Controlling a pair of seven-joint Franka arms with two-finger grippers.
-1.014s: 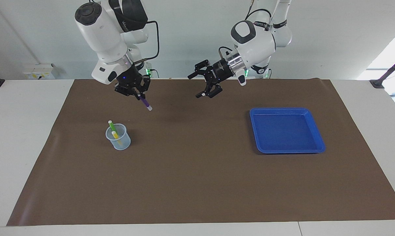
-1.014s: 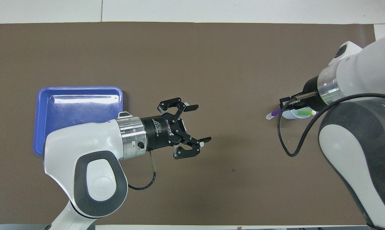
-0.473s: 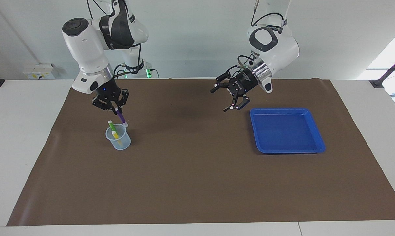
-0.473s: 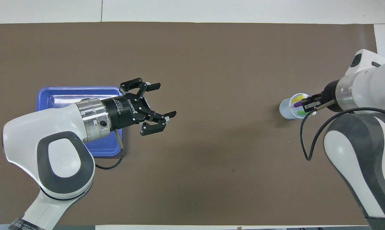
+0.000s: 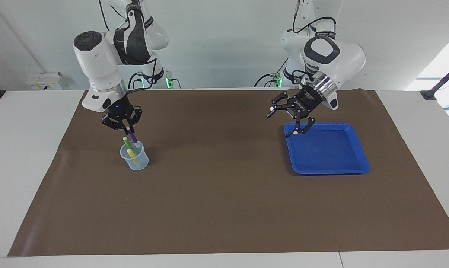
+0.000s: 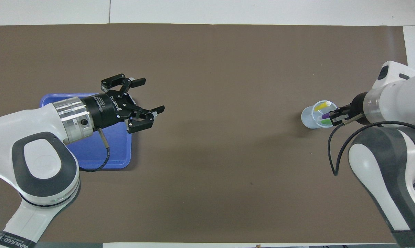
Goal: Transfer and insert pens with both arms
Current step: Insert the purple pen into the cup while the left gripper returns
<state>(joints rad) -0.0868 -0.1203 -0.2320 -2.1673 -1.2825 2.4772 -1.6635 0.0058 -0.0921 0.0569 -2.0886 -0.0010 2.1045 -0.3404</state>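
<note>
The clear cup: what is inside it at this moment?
The clear cup holds the green pen and the yellow pen. The purple pen, gripped by the right gripper, dips its lower end inside; its tip is hidden.

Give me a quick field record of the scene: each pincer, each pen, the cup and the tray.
right pincer: shut on purple pen, over the cup
purple pen: held tilted, lower end at the cup's mouth
cup: clear, upright on the brown mat, toward the right arm's end
green pen: standing in cup
yellow pen: standing in cup
left pincer: open, holding nothing, over the tray's edge
tray: blue, no pens in it, toward the left arm's end
</note>
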